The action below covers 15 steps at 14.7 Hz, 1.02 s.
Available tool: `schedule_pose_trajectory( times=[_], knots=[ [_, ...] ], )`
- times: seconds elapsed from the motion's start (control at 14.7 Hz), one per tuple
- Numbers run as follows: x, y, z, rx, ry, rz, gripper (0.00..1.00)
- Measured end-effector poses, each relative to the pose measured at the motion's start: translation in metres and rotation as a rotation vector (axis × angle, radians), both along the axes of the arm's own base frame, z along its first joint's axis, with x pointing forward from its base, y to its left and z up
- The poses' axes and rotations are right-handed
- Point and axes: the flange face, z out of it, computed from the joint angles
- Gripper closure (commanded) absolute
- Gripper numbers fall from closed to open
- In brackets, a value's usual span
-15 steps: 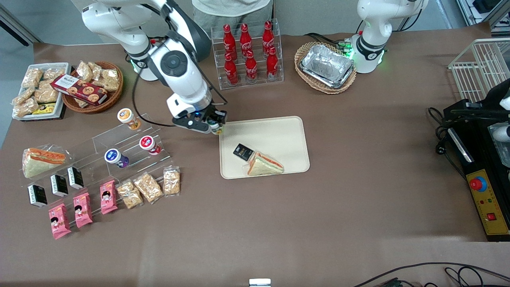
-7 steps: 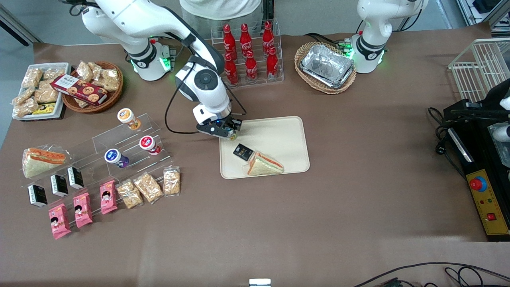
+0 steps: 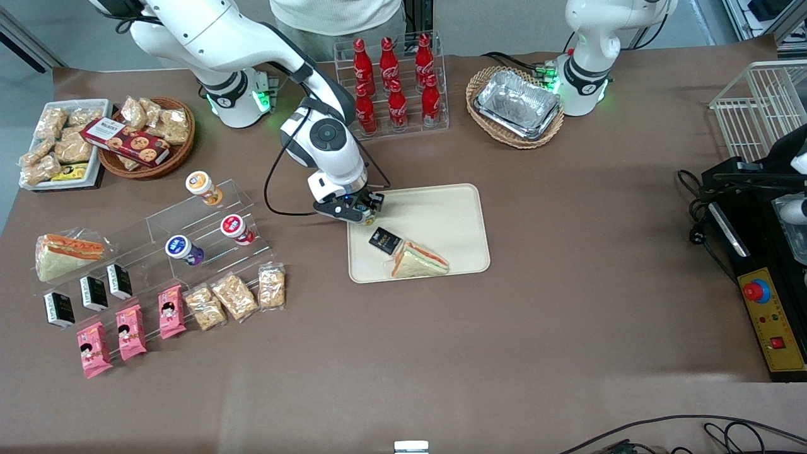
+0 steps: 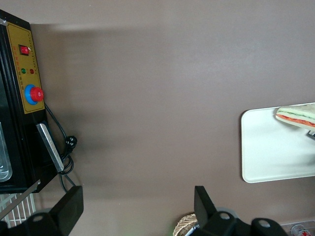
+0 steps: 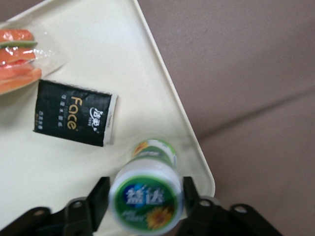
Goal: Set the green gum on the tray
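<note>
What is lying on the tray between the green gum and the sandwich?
A black packet lies between them on the tray, best seen in the right wrist view. The gripper holds the green gum; the sandwich lies past the packet.

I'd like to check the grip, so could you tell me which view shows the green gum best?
The right wrist view: the green gum is at the bottom middle, lid up, held in the claw over a corner of the tray. The front view hides it almost wholly under the claw. The left wrist view shows only part of the tray.

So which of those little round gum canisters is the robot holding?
The green-labelled white-lidded gum canister, shut in the pincer over the cream plastic tray.
</note>
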Motion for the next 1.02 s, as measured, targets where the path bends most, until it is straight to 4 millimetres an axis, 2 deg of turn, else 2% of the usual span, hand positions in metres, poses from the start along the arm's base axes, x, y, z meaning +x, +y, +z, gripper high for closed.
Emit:
schedule_pose_trajectory(
  times=[0.14, 0.27, 0.34, 0.48, 0.61, 0.68, 0.75, 0.88, 1.02],
  knots=[
    [0.003, 0.001, 0.004, 0.006, -0.007, -0.017, 0.0],
    [0.011, 0.001, 0.02, 0.011, -0.031, -0.021, 0.0],
    [0.016, -0.005, 0.033, -0.015, -0.033, -0.011, 0.0],
    [0.03, -0.033, 0.076, -0.095, -0.027, 0.043, 0.0],
    [0.045, -0.077, 0.134, -0.108, 0.006, 0.087, 0.0],
    [0.052, -0.106, 0.164, -0.093, 0.022, 0.118, 0.0],
    [0.06, -0.14, 0.189, -0.086, 0.025, 0.149, 0.0],
    [0.076, -0.222, 0.228, -0.074, 0.019, 0.193, 0.0],
    [0.087, -0.304, 0.249, -0.05, 0.004, 0.217, 0.0]
  ],
)
